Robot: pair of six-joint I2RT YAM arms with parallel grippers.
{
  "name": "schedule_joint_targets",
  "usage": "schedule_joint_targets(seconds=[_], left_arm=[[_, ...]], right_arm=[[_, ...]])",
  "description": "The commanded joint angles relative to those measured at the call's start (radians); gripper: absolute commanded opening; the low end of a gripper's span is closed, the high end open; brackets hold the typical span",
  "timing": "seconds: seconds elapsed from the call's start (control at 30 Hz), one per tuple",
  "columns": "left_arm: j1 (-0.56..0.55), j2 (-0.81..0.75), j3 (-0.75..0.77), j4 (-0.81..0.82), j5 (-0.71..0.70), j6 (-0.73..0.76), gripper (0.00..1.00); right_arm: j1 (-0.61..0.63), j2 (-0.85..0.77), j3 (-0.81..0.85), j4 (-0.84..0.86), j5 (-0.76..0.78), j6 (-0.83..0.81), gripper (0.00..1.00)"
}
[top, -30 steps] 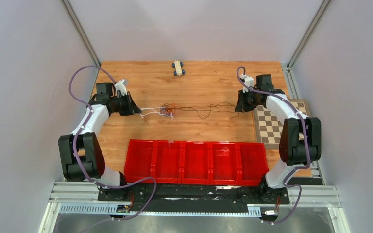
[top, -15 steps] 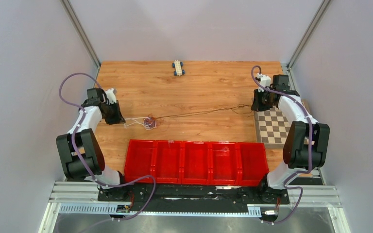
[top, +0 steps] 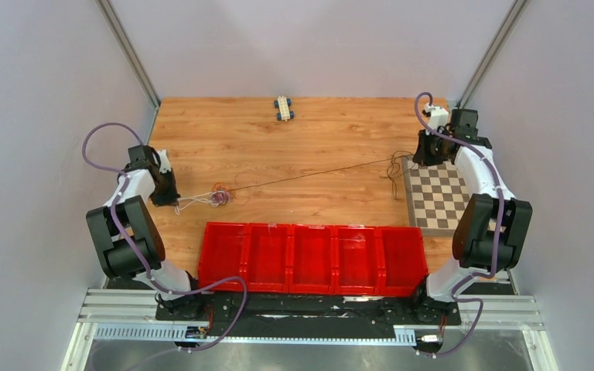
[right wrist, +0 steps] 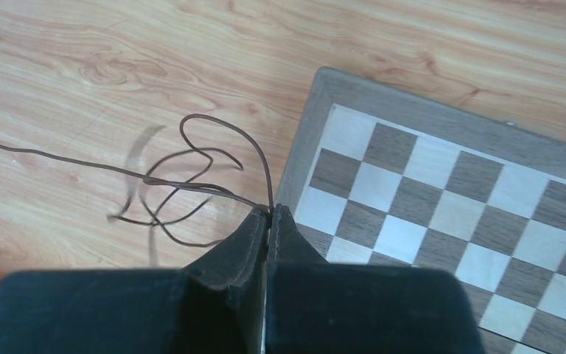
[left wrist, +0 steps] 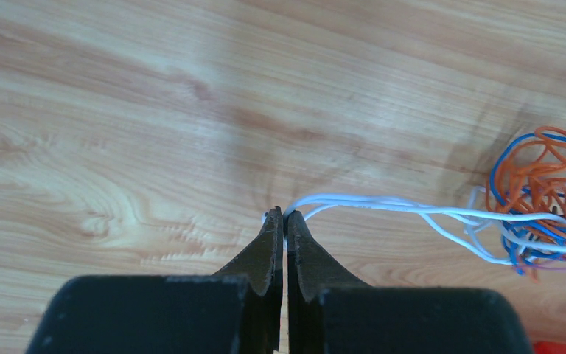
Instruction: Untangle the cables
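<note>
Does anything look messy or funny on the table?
Yes. The cables are bunched in an orange, blue and white knot near the left fingers, and a black cable runs taut from it toward the right fingers.

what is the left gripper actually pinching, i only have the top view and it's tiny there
Observer: The left gripper is shut on the white cable alone, pinched right at its fingertips.
Operator: which colours are tangled up
Observer: The knot shows orange, blue and white strands.
Operator: and the other side
Observer: The right gripper is shut on the dark cable, whose end hangs in several loose loops in the air beside the chessboard.
</note>
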Motion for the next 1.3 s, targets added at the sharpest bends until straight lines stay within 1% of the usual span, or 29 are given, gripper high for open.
schedule_joint_targets(seconds=[0.0, 0.07, 0.1, 0.17, 0.3, 0.47, 0.53, 0.6, 0.67, 0.73, 0.77, 0.8, 0.83, 0.93, 1.03, 1.1, 1.17, 1.27], left_arm=[[0.051, 0.022, 0.047, 0.049, -0.098, 0.049, 0.0], [0.054, 0.026, 0.057, 0.039, -0.047, 0.052, 0.0], [0.054, 0.026, 0.062, 0.028, 0.017, 0.054, 0.0], [0.041, 0.013, 0.065, 0.021, 0.069, 0.056, 0.0], [-0.005, -0.026, 0.06, 0.03, 0.1, 0.084, 0.0], [-0.009, -0.04, 0.076, 0.004, 0.214, 0.099, 0.0], [-0.009, -0.048, 0.077, 0.003, 0.244, 0.097, 0.0], [-0.009, -0.049, 0.08, 0.0, 0.255, 0.088, 0.0], [-0.009, -0.05, 0.083, -0.004, 0.258, 0.082, 0.0], [-0.009, -0.052, 0.081, -0.005, 0.261, 0.078, 0.0], [-0.009, -0.053, 0.079, -0.006, 0.263, 0.075, 0.0], [-0.009, -0.055, 0.078, -0.007, 0.264, 0.074, 0.0], [-0.009, -0.057, 0.074, -0.007, 0.264, 0.07, 0.0], [-0.009, -0.06, 0.063, -0.007, 0.27, 0.064, 0.0], [-0.009, -0.058, 0.055, -0.004, 0.271, 0.055, 0.0], [-0.009, -0.054, 0.055, -0.003, 0.272, 0.051, 0.0], [-0.01, -0.048, 0.055, -0.003, 0.27, 0.049, 0.0], [-0.009, -0.044, 0.061, -0.006, 0.268, 0.046, 0.0]], right_arm=[[-0.049, -0.023, 0.076, 0.025, 0.016, -0.003, 0.0], [-0.047, -0.018, 0.087, 0.015, -0.032, 0.007, 0.0], [-0.045, -0.017, 0.094, 0.013, -0.064, 0.017, 0.0], [-0.039, -0.017, 0.109, 0.006, -0.105, 0.043, 0.0], [-0.028, -0.023, 0.152, -0.003, -0.233, 0.091, 0.0], [0.026, -0.049, 0.153, -0.019, -0.4, 0.126, 0.0], [0.069, -0.057, 0.127, -0.02, -0.409, 0.14, 0.0], [0.098, -0.042, 0.1, -0.02, -0.351, 0.15, 0.01], [0.106, 0.003, 0.087, -0.025, -0.238, 0.14, 0.21], [0.102, 0.062, 0.108, -0.044, -0.136, 0.126, 0.37], [0.102, 0.092, 0.122, -0.061, -0.105, 0.123, 0.47], [0.102, 0.106, 0.136, -0.071, -0.086, 0.121, 0.55], [0.103, 0.112, 0.142, -0.072, -0.08, 0.121, 0.58], [0.11, 0.108, 0.138, -0.074, -0.118, 0.11, 0.6], [0.14, 0.089, 0.11, -0.082, -0.206, 0.078, 0.6], [0.174, 0.083, 0.087, -0.089, -0.225, 0.053, 0.59], [0.238, 0.082, 0.066, -0.09, -0.23, 0.032, 0.58], [0.307, 0.087, 0.045, -0.083, -0.224, 0.009, 0.59]])
